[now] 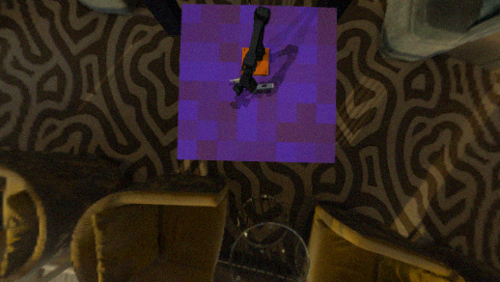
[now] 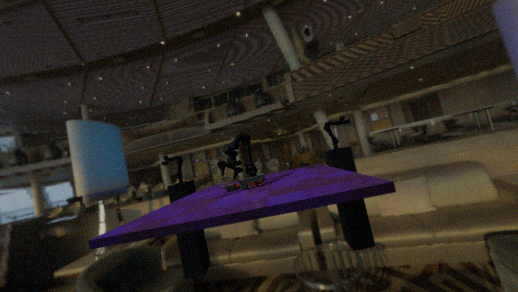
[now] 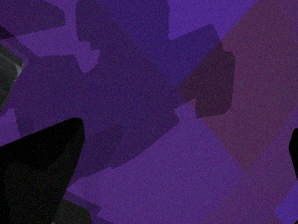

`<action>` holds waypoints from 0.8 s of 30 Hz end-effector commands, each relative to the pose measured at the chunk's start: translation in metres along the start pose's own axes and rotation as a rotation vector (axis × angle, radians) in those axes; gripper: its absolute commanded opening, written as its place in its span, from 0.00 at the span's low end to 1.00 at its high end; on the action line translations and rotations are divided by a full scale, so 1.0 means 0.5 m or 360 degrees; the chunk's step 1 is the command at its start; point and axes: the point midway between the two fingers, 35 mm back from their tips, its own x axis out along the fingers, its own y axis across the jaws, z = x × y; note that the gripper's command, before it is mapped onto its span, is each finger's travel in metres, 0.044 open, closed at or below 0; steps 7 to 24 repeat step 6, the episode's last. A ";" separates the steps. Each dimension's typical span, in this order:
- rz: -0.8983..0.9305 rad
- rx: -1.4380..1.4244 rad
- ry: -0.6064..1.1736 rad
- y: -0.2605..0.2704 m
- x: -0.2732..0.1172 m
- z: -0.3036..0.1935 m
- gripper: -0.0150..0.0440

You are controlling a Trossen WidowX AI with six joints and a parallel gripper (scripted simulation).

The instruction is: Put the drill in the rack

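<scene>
My gripper [image 1: 245, 89] [image 2: 229, 173] [image 3: 192, 135] is open and empty, its fingers wide apart on both sides of the wrist view. It hangs above the table beside a pale grey block [image 1: 265, 86] with a dark slot, which lies to its right in the top view. A small pale piece [image 1: 234, 81] shows just left of the arm, partly hidden by it. A grey part [image 3: 6, 75] shows at the left edge of the wrist view. I cannot tell the drill, key and rack apart; the arm hides part of this group.
An orange plate [image 1: 263, 68] lies under the arm, behind the grey block. The table [image 1: 290, 130] [image 2: 300, 192] has a purple patchwork top. In the exterior view, two other dark arms stand on black pedestals [image 2: 342, 159] [image 2: 183, 190] beyond the table.
</scene>
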 end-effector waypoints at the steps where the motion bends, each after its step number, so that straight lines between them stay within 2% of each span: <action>1: -0.0150 0.0428 -0.0124 0.016 -0.012 0.068 1.00; 6: -0.0247 0.1042 -0.0394 0.054 -0.038 0.155 1.00; 24: -0.0247 0.1042 -0.0394 0.054 -0.038 0.155 1.00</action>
